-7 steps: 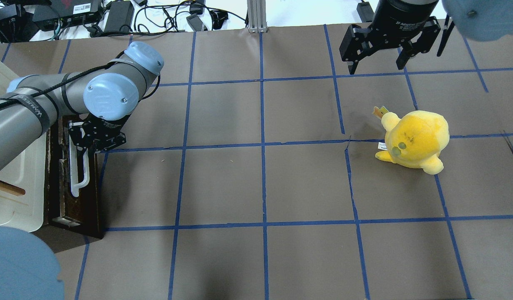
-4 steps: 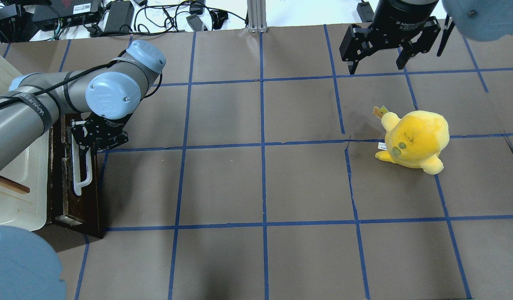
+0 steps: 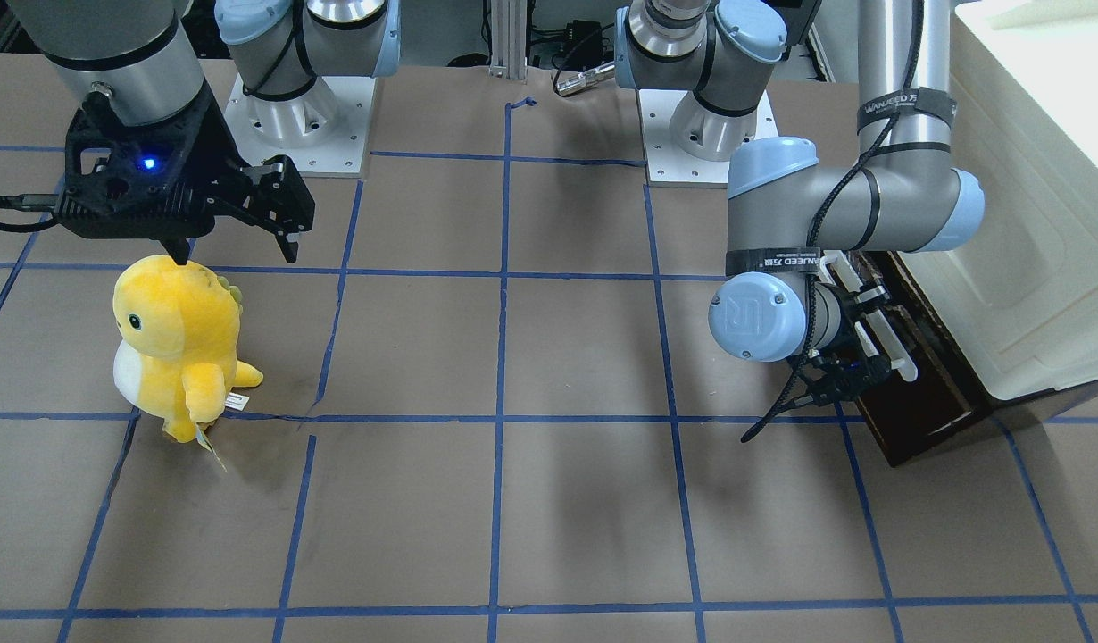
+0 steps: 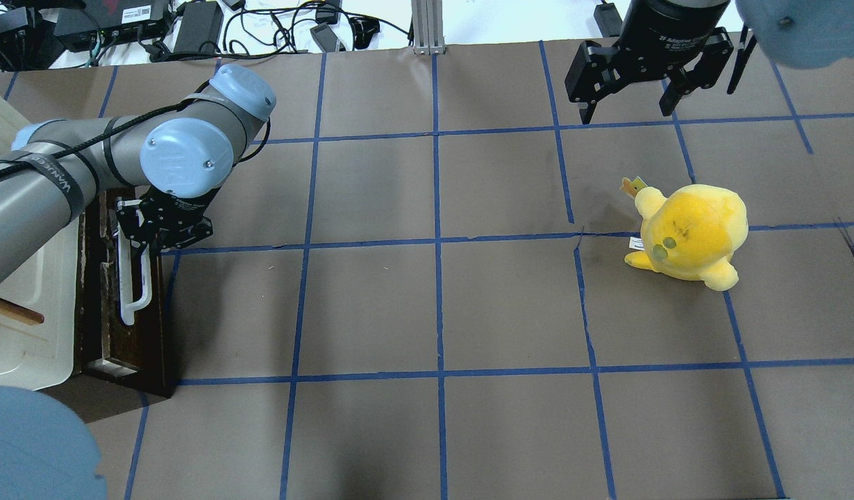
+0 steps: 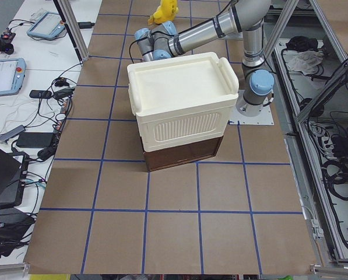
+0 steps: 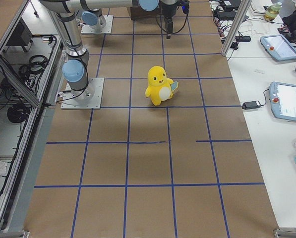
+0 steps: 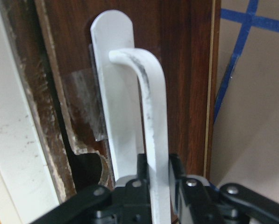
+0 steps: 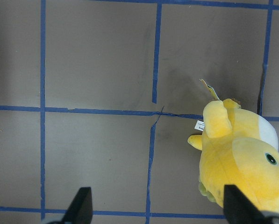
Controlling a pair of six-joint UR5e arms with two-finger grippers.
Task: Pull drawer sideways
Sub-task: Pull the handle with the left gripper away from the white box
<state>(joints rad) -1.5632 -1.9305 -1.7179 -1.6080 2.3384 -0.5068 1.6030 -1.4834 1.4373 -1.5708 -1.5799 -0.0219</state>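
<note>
1. Starting at the left end of the worktop point(image 4: 371, 305) as the overhead view shows it, a cream cabinet point(image 4: 31, 340) with a small tan handle point(image 4: 10, 310) sits on top of the drawer point(image 7: 188, 70). The drawer's dark brown front faces the worktop's middle. How far the drawer is drawn out cannot be told.
2. A long white bar handle point(image 4: 132, 295) runs along the drawer front. It is fixed on a white backing plate point(image 7: 111, 56), with a patch of clear tape point(image 7: 83, 98) beside the plate.
3. The left end effector point(image 7: 158, 170) is clenched on this bar. In the wrist view a black finger point(image 7: 175, 168) presses against each side of the bar, with only the bar's own thickness between the two. The grip sits on the part of the bar farther from the robot's base. The nearer end of the bar curves back to the front with nothing on it.
4. Brown paper point(image 4: 510, 430) marked with a grid of blue tape lines covers the middle of the worktop.
5. A yellow plush toy point(image 4: 691, 232) stands upright on the right half, with a small tag point(image 4: 634, 185) sticking out at its side.
6. The right end effector point(image 4: 626, 113) hangs above the far side of the worktop, beyond the toy and apart from it. It is released, its two fingers spread wide with only bare worktop between them.
</note>
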